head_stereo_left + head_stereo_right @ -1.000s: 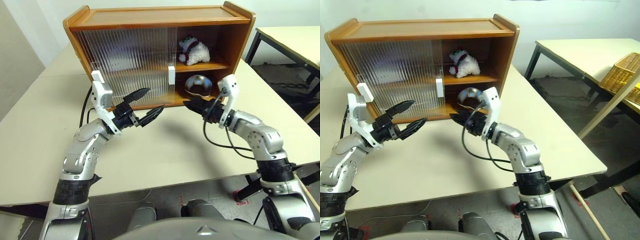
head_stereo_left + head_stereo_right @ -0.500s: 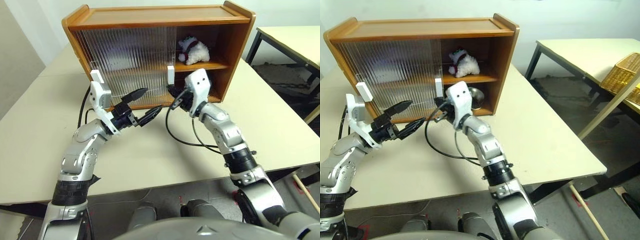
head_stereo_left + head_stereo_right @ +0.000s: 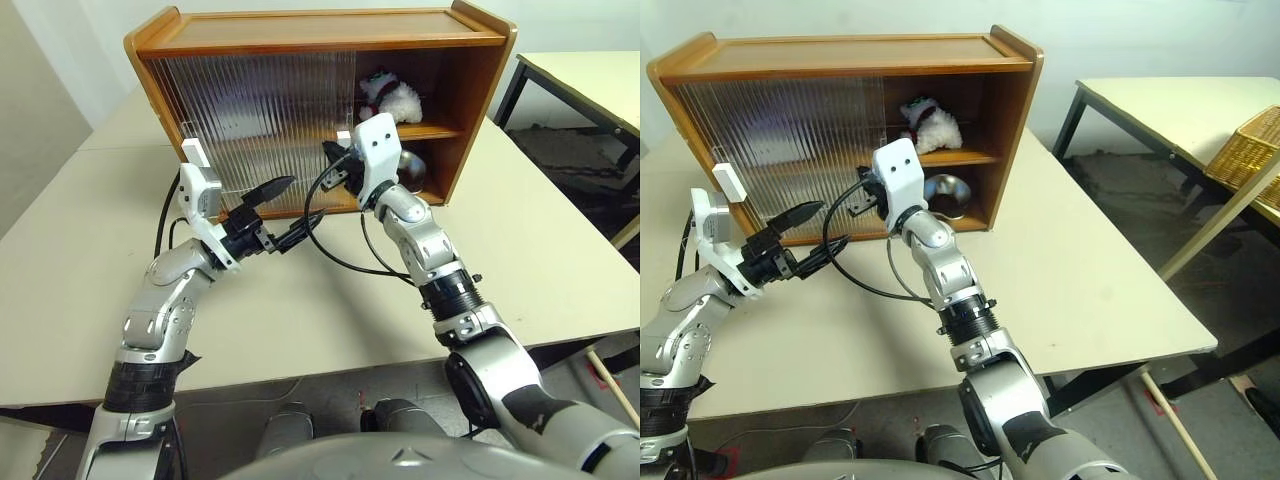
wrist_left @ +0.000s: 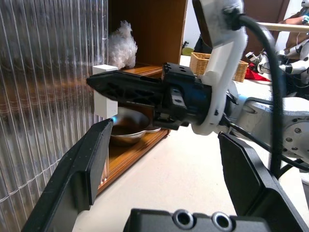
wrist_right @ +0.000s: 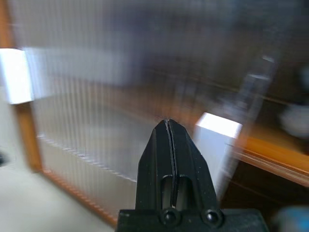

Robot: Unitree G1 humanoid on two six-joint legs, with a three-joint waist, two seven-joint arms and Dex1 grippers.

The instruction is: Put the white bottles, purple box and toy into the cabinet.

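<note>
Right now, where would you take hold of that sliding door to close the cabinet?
Probably the white handle on the sliding door's free edge, beside the open bay. It stands proud of the ribbed panel, so it is the only part to catch. Come from the front; the shut right gripper is already at it.

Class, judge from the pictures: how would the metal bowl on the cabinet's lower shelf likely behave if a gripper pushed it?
The metal bowl looks smooth and shiny, so it would probably slide easily. Shallow and wide, it seems unlikely to tip.
</note>
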